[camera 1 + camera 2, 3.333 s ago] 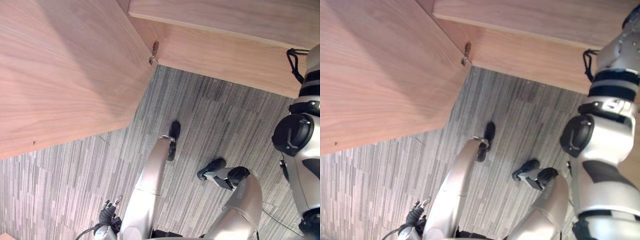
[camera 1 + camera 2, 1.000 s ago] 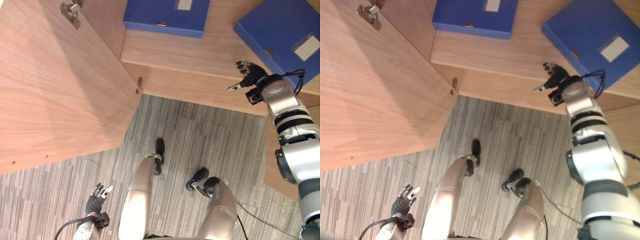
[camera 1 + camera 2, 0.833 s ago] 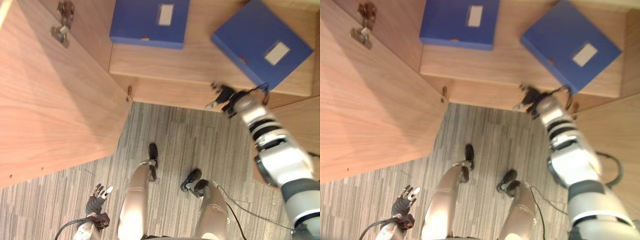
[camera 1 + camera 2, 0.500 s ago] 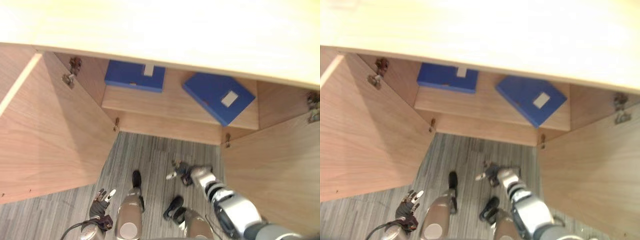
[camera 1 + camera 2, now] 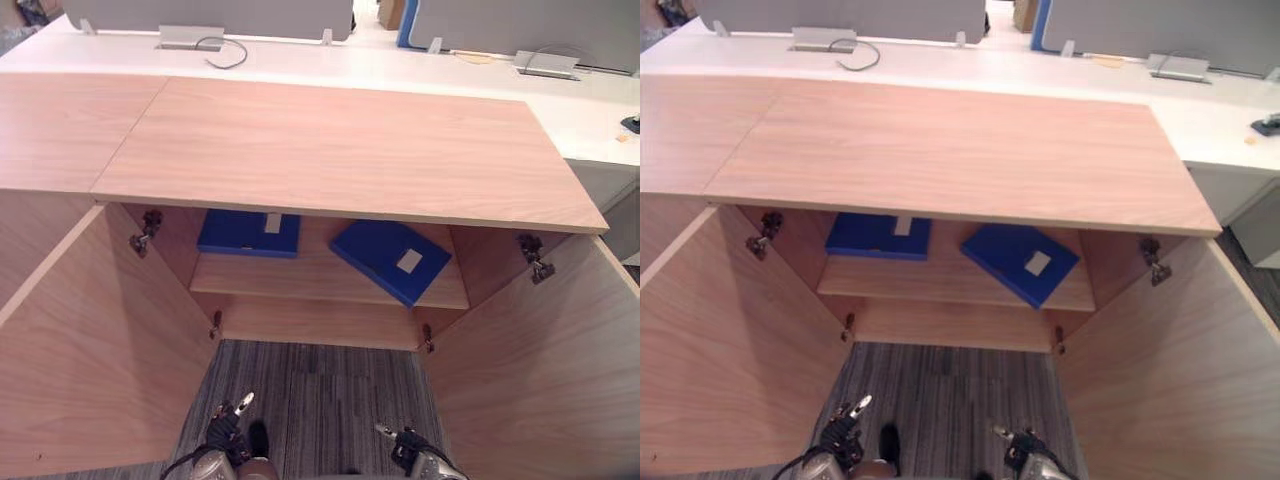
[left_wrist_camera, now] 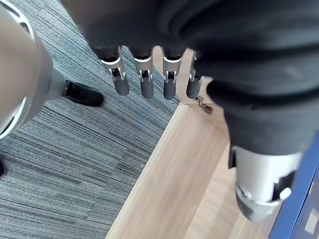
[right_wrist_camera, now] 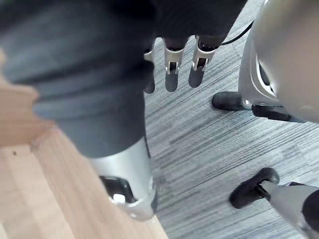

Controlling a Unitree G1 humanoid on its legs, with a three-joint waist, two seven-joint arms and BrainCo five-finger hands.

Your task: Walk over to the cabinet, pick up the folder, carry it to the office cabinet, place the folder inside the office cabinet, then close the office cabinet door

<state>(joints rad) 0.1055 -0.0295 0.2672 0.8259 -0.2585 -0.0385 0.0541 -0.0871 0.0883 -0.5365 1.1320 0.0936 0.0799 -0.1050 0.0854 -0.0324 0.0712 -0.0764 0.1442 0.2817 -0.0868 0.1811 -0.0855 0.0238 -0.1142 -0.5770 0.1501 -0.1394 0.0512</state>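
Observation:
Two blue folders lie on the shelf inside the open wooden cabinet. One folder lies square at the left. The other folder, with a white label, lies skewed at the right near the shelf's front edge. My left hand hangs low over the carpet in front of the cabinet, fingers straight, holding nothing. My right hand hangs just as low on the other side, fingers straight and empty. Both hands are in front of the shelf.
Both cabinet doors stand wide open: the left door and the right door flank a strip of grey carpet. Behind the cabinet runs a white desk with grey partitions.
The camera has swung up from the floor to the whole cabinet. My right hand has moved and dropped slightly. The left hand stays low.

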